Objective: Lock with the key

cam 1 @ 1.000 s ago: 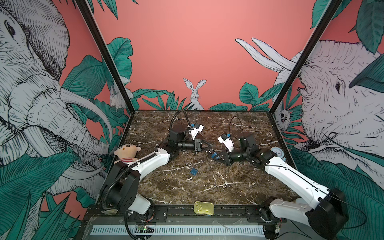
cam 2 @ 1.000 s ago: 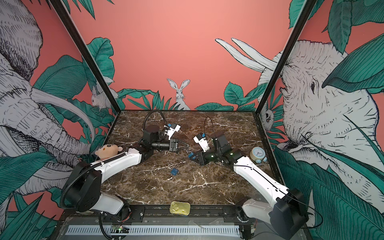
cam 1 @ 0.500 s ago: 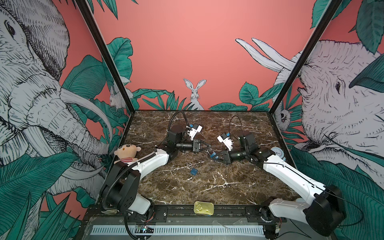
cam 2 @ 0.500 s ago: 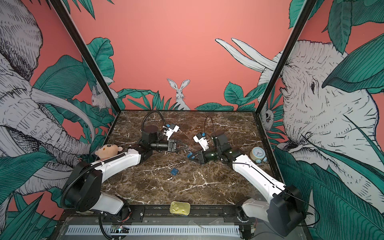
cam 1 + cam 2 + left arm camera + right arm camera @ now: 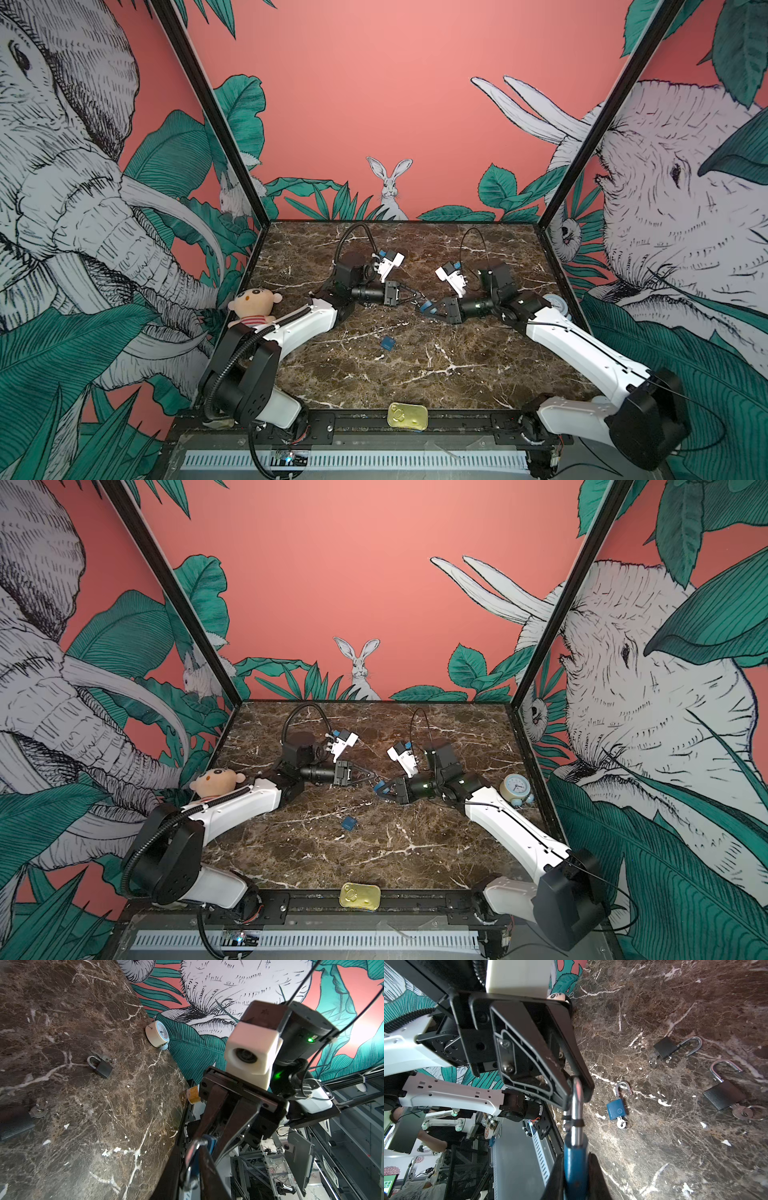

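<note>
I count two blue metal padlocks (image 5: 575, 1159), at least three black metal padlocks (image 5: 665, 1047), one striped-shirt plush doll (image 5: 253, 303), one small pale alarm clock (image 5: 515, 787) and one flat yellow tin (image 5: 407, 415).

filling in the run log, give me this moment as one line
right hand: shut on blue padlock | left hand: at its shackle

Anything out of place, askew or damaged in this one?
The gold tin appears to sit on the black front rail, off the marble table, so it looks misplaced. Pale flecks scattered across the marble look like chips or debris.
</note>
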Robot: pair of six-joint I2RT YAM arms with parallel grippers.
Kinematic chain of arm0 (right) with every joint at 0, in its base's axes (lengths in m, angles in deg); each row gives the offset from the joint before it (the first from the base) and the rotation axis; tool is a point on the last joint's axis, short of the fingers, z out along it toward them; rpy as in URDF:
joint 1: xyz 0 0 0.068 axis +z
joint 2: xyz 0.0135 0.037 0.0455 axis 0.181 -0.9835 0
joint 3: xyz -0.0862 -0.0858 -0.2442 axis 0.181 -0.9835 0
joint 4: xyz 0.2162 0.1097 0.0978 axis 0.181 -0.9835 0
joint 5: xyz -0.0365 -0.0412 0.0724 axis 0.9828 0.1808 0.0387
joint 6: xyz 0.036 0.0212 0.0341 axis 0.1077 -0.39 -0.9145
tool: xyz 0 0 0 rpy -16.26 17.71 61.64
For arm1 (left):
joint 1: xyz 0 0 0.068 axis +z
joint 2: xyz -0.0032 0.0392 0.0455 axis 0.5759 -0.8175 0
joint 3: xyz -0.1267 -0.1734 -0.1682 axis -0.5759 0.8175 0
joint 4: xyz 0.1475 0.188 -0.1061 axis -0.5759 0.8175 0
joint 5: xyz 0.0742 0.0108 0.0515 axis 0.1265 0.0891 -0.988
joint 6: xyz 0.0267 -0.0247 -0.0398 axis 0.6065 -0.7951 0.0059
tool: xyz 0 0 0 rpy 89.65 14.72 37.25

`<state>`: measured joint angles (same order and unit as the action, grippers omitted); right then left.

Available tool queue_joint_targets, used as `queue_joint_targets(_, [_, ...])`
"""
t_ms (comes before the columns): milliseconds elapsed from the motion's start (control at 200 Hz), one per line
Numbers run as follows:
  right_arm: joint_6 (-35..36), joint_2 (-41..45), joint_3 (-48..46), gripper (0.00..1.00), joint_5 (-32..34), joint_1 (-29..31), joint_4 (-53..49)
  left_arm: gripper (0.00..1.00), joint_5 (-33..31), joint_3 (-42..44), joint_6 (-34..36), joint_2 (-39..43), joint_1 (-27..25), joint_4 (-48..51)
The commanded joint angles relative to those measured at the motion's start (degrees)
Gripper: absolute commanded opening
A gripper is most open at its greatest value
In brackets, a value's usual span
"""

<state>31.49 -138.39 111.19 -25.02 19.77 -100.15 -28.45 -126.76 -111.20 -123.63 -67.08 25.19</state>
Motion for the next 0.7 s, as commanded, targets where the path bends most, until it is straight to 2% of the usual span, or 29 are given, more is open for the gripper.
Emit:
queue_joint_targets(0, [-0.6,0.4,2.4,0.0,-2.8,-0.2,4.3,0.17,0.7,0.9,0.4,2.4,0.5,-1.3])
queue_joint_targets(110, [-2.4,0.5,2.4,0.0,-3.7,-0.2,5.9,0.11,0.8,1.2,0.6,2.3,0.5,-1.1])
queue_joint_targets(180, [-4.6,0.7,2.3,0.0,-5.3,-0.2,8.4,0.0,0.9,1.4,1.1,2.1,0.6,-0.7])
queue_joint_targets(480, [-19.6,3.3,0.4,0.0,-13.1,-0.2,24.1,0.0,0.5,2.5,2.0,0.0,0.6,-2.3])
queue_joint_targets(695, [-22.8,5.1,-0.3,0.0,-13.8,-0.3,26.6,0.0,0.3,1.9,1.0,-2.1,0.6,-4.6])
